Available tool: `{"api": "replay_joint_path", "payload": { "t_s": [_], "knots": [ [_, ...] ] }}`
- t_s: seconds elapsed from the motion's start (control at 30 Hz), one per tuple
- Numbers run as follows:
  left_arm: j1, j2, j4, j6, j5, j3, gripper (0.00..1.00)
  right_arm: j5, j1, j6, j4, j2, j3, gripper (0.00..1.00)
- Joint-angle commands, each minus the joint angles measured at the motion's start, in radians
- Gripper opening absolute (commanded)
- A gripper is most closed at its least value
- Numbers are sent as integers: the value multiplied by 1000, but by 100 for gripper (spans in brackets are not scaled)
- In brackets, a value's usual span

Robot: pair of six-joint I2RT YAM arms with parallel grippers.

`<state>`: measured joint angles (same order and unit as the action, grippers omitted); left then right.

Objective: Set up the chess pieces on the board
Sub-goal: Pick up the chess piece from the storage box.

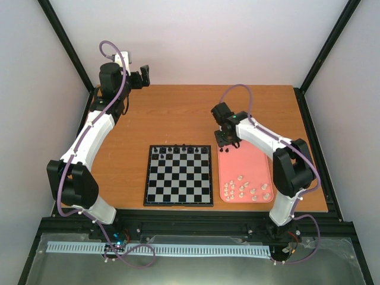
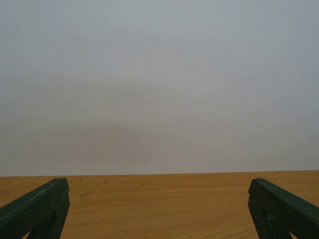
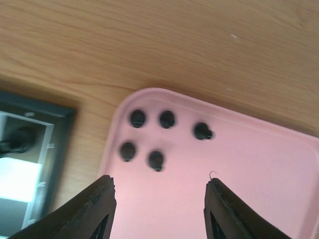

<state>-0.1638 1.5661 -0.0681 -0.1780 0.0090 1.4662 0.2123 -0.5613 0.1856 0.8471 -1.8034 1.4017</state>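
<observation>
1. five black chess pieces (image 3: 156, 159) are sitting in the far left corner of the pink tray (image 3: 259, 189), bunched near one another but not touching. whether each is standing upright we cannot tell from this angle.
2. the right gripper (image 3: 159, 183) is hovering low over that same corner. its jaws are standing apart with nothing between them, and the five pieces are lying just beyond its fingertips, untouched.
3. the board (image 1: 178, 184) is lying flat on the wooden table (image 1: 178, 113), near the middle and toward the near edge. it is sitting just left of the tray, and a narrow strip of wood is showing between the two.
4. several dark pieces (image 1: 178, 149) are standing along the board's far row. they are too small for us to count or name.
5. a loose cluster of cream-white pieces (image 1: 246, 189) is resting at the tray's near end, well apart from the black ones at the far end.
6. the left gripper (image 1: 142, 77) is hanging raised at the table's far left corner, well apart from the board. we are seeing its jaws spread wide and gripping nothing. its wrist view is showing only bare wood and the pale wall (image 2: 159, 74).
</observation>
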Motion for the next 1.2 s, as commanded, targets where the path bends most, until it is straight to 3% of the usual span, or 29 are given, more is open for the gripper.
{"api": "replay_joint_path", "payload": {
  "t_s": [0.0,0.43,1.17],
  "knots": [
    [-2,-1,13,10,12,26,100,31,58,43,-72,51,-41,58],
    [-3,6,11,11,7,30,100,-43,185,39,-124,-65,-52,50],
    [-2,17,8,11,1,36,100,-107,217,18,-154,-156,-49,37]
  ]
}}
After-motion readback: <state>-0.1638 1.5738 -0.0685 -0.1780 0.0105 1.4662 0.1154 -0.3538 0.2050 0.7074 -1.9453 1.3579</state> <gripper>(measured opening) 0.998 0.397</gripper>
